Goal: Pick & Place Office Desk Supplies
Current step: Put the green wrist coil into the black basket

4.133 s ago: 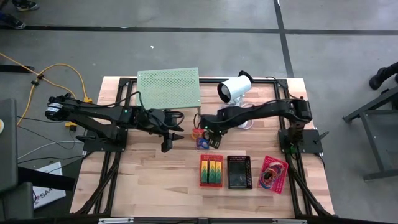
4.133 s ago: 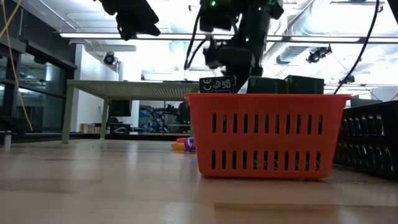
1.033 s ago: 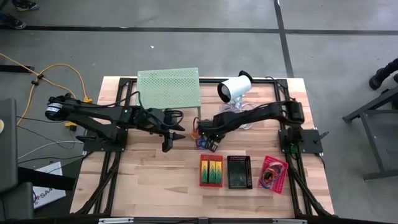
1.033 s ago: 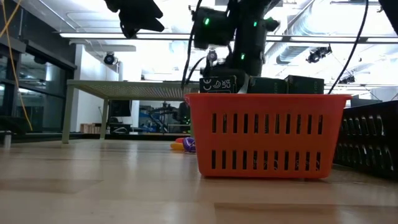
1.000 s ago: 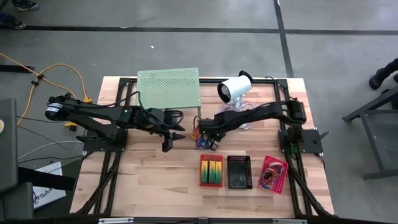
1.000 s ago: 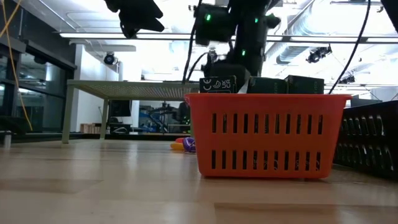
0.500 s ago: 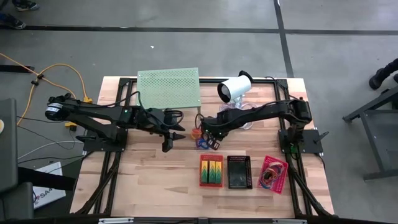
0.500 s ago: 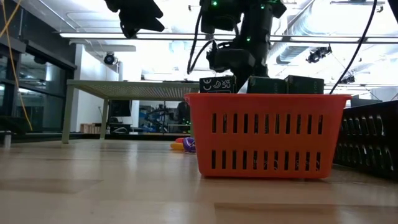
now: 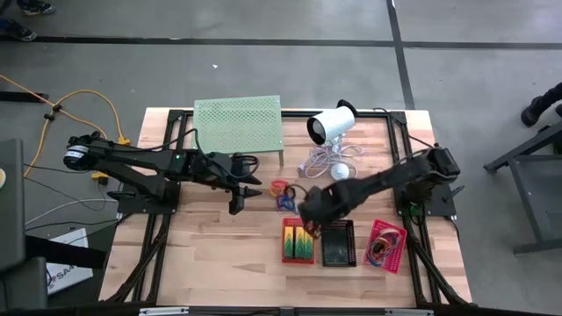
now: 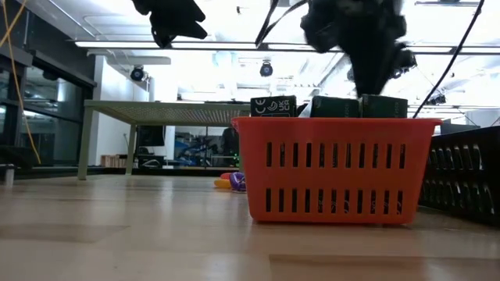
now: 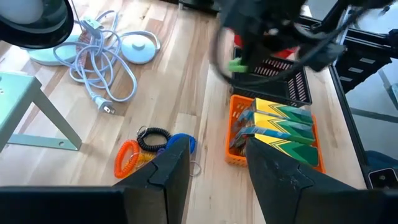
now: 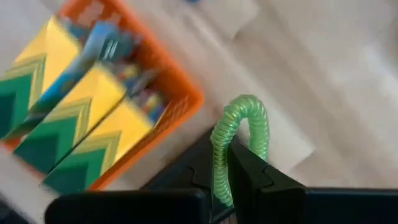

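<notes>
Here the right gripper (image 12: 227,163) pinches a green coiled loop (image 12: 239,140) above the red basket (image 9: 298,240) of green packs (image 11: 283,130); the left gripper (image 9: 239,195) hangs part-open, empty, near the loose coils (image 11: 149,147).

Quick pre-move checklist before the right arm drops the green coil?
1. Right pincer shut on the green coil loop: ok.
2. Loop clear of the table: ok, it is carried in the air.
3. Right pincer over the pink basket, where bands already lie: not ok, it sits near the red basket of green-and-yellow packs.
4. Black basket free of the arm: cannot tell, the arm crosses near it.
5. Left pincer open and parked away from the baskets: ok.
6. Remaining loops on the table unobstructed: ok.
</notes>
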Controlling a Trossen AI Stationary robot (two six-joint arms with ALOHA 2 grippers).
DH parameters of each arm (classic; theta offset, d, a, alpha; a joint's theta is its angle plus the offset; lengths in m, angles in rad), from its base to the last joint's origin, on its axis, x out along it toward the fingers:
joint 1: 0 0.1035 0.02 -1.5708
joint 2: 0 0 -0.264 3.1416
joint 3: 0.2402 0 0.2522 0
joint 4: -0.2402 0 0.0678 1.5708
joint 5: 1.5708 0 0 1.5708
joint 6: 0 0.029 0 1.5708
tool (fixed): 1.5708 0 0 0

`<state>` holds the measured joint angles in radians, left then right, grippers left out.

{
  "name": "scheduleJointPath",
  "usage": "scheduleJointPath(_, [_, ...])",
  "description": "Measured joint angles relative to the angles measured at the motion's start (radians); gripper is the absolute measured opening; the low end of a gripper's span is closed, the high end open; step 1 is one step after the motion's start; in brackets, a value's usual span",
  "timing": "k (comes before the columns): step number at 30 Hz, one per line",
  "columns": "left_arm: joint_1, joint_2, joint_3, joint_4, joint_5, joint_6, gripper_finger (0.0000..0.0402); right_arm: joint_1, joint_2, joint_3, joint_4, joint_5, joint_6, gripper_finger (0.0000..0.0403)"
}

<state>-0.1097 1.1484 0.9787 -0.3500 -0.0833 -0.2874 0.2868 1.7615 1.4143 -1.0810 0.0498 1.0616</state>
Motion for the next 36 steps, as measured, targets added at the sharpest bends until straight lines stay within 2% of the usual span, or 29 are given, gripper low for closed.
scheduleJointPath(7, [0.000, 0.000, 0.000, 0.000, 0.000, 0.000, 0.0152, 0.127, -0.003, 0.000, -0.006, 0.003, 0.244, 0.0018])
scheduleJointPath(11, [0.000, 0.000, 0.000, 0.000, 0.000, 0.000, 0.0152, 0.167, -0.003, 0.000, -0.009, 0.003, 0.318, 0.0018])
scheduleJointPath(21, [0.000, 0.000, 0.000, 0.000, 0.000, 0.000, 0.0152, 0.170, 0.015, -0.030, -0.008, -0.001, 0.329, 0.0018])
scheduleJointPath(30, [0.000, 0.000, 0.000, 0.000, 0.000, 0.000, 0.0152, 0.174, 0.039, -0.182, 0.218, -0.042, 0.349, 0.0018])
scheduleJointPath(36, [0.000, 0.000, 0.000, 0.000, 0.000, 0.000, 0.0152, 0.173, 0.042, -0.221, 0.258, -0.051, 0.358, 0.0018])
